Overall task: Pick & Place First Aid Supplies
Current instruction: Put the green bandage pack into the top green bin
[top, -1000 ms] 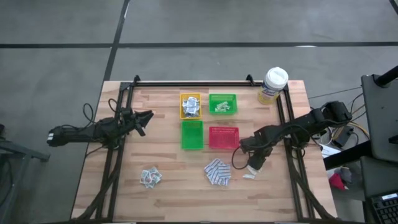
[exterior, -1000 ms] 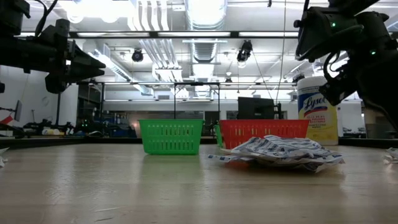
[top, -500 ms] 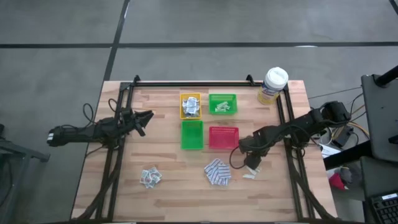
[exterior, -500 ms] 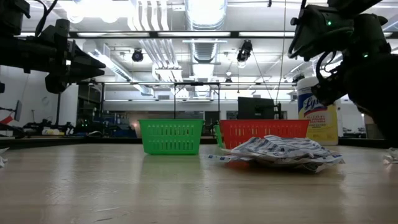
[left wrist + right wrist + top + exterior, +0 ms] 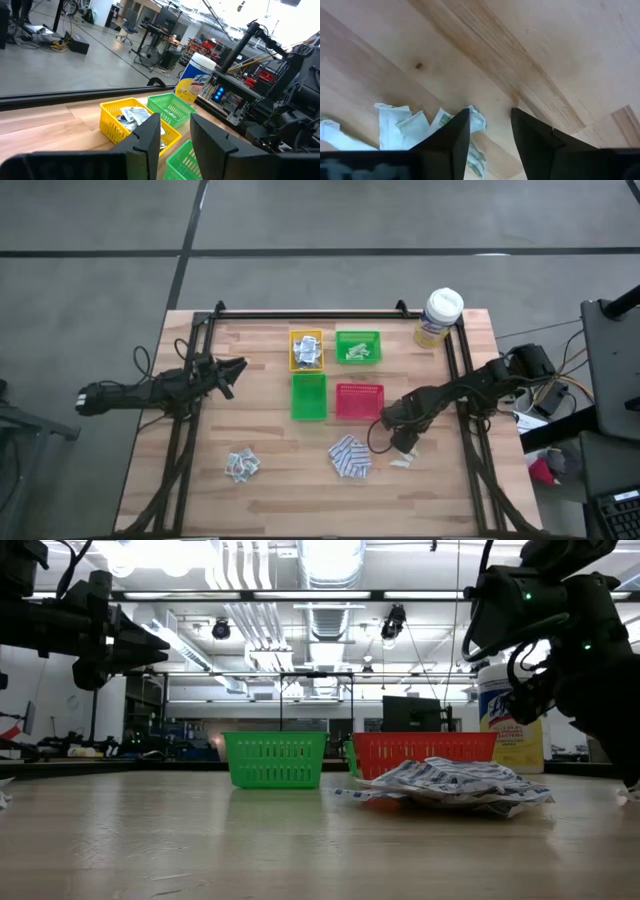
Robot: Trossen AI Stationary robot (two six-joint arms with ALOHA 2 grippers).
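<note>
A: Packets, pale green strips (image 5: 451, 131) — in your right wrist view they lie on the table (image 5: 270, 490) directly ahead of the right gripper (image 5: 490, 131), offset to one finger's side rather than centred in the gap. A white corner shows past that finger; the rest of the gap frames bare wood.

B: Jaw state?

A: Your right jaws stand slightly apart, the edge of a strip between them. Left gripper (image 5: 175, 132) also narrowly parted, empty, parked over the table's left side, pointing towards the yellow tray (image 5: 131, 120).

B: Which arm is nearer?

A: The right, clearly. From above, the right gripper (image 5: 397, 436) is down at the table beside the red tray (image 5: 359, 401), with the blue-and-white pile (image 5: 350, 457) to its left and the small strips (image 5: 402, 461) just below it. The left arm is well apart from both.

B: Long axis of the strips?

A: Cannot tell; they are crumpled and partly hidden by the finger. You would likely need to shift sideways to centre them.

B: Change over the last second?

A: Your right gripper has come down to the table top. Left arm and all packets are unchanged.
</note>
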